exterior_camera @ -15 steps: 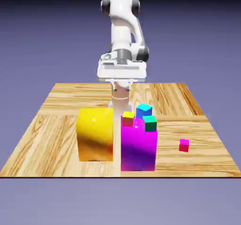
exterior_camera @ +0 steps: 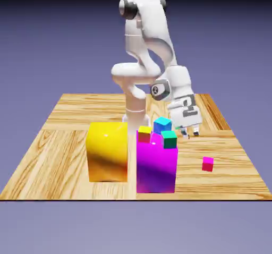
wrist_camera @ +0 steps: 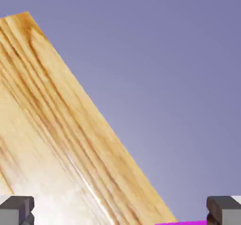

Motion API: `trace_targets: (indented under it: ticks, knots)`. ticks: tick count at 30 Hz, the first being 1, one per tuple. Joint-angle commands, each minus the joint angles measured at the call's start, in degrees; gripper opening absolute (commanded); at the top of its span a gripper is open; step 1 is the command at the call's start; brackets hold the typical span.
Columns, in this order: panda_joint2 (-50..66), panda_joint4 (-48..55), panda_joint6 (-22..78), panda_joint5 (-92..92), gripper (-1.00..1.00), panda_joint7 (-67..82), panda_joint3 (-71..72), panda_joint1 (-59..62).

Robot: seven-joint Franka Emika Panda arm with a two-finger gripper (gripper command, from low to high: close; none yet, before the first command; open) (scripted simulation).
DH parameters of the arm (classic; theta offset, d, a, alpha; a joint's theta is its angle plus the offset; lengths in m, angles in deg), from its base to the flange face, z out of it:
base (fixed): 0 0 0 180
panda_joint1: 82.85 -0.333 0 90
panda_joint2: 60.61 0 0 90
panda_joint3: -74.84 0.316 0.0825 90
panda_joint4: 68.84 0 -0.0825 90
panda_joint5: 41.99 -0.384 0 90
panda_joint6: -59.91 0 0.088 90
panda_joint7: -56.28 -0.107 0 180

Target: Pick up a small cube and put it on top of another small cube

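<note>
The small cube (exterior_camera: 207, 163), tiny and magenta-pink with a reddish side, lies alone on the wooden table (exterior_camera: 64, 141) toward the exterior view's right. My gripper (exterior_camera: 190, 133) hangs tilted above the table, up and to the left of that cube and apart from it. Its jaws stand open with nothing between them. In the hand view the two grey fingertips (wrist_camera: 17, 211) sit at the bottom corners, my gripper (wrist_camera: 120, 213) looking at slanted wood and backdrop. The small cube is not in the hand view.
A large yellow block (exterior_camera: 108, 151) and a large magenta-purple block (exterior_camera: 156, 168) stand side by side near the front. On the purple block sit a yellow-topped red cube (exterior_camera: 144, 134), a blue cube (exterior_camera: 162, 124) and a green cube (exterior_camera: 169, 138). A magenta sliver (wrist_camera: 181, 222) shows at the hand view's bottom edge.
The arm has swung from behind the blocks toward the exterior view's right and lowered, with the hand now tilted beside the purple block. No cube has moved.
</note>
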Motion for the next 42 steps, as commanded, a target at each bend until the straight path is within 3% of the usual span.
trace_targets:
  ticks: [1, 14, 24, 25, 35, 42]
  knots:
    - [2.1, 0.3, -0.6, 0.6, 0.00, 0.9, 1.0, 0.9]
    - [25.1, 3.7, -6.4, 4.4, 0.00, 11.6, 11.2, 8.7]
    - [36.2, 10.4, -13.8, -5.1, 0.00, 18.5, -3.2, -10.0]
    - [36.2, 10.4, -13.8, -5.1, -1.00, 18.5, -3.2, -10.0]
    - [25.2, 3.7, -6.4, 4.4, -1.00, 11.6, 11.2, 8.7]
    - [18.4, 6.1, 2.5, -1.5, -1.00, 13.7, 2.1, -1.2]
